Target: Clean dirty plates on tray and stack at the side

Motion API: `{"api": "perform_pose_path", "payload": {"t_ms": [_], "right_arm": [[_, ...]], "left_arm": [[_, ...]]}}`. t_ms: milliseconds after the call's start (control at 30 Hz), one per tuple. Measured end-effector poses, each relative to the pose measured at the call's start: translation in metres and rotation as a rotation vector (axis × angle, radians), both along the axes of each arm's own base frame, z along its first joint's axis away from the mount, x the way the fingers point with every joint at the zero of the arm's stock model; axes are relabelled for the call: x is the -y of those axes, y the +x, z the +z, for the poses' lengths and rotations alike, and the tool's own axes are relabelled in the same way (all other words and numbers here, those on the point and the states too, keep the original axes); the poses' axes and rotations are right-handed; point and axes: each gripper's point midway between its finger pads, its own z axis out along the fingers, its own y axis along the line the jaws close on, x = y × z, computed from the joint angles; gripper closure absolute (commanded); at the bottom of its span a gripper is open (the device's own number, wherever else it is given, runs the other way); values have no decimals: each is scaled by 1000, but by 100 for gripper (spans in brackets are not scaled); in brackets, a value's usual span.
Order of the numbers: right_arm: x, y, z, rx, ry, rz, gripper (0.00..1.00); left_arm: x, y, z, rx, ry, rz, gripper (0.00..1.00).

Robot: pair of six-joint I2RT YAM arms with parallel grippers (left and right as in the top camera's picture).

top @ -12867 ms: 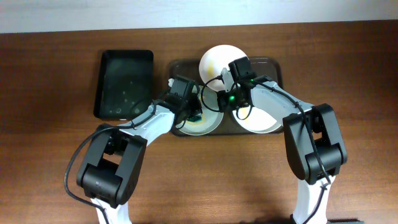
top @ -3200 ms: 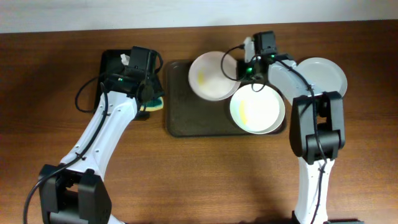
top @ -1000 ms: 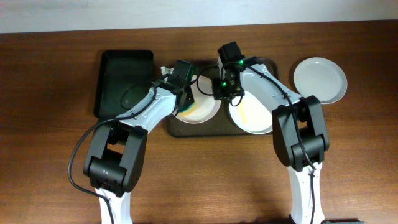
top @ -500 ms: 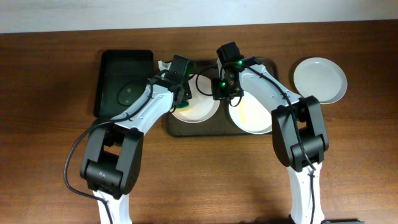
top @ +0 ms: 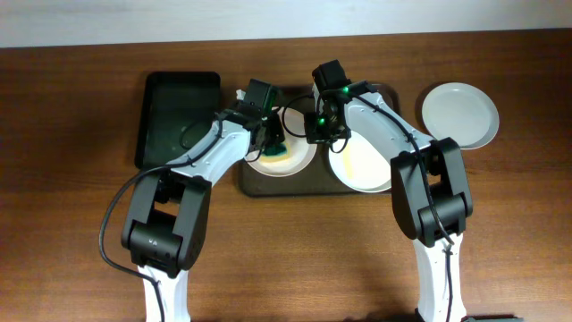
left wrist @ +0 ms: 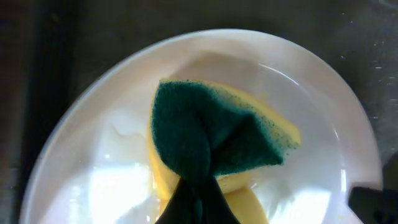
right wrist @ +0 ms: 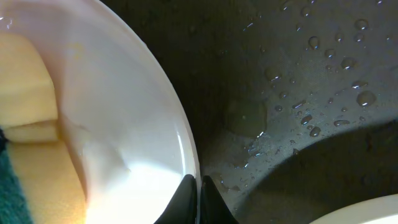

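The left gripper (top: 272,141) clamps a green-and-yellow sponge (left wrist: 211,140) against a white plate (top: 295,163) at the tray's (top: 268,185) 9 o'clock end; the right gripper (right wrist: 198,198) pinches that plate's rim at 2 o'clock.

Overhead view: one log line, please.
left claw: sponge on left plate | right claw: pinching its rim | smeared plate: on tray | third plate: beside tray
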Motion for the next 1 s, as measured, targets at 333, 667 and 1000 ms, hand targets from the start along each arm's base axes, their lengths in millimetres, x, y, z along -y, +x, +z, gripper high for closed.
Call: {"api": "perform_pose_path", "payload": {"t_ms": [333, 667, 1000], "right_arm": [[-5, 0, 1, 8, 8, 10, 96], [5, 12, 15, 46, -40, 6, 96], [12, 44, 112, 225, -194, 144, 96]], "left_arm": [[-63, -8, 4, 19, 407, 73, 100], [-100, -4, 97, 189, 480, 192, 100], [-144, -30, 130, 120, 395, 243, 100]]}}
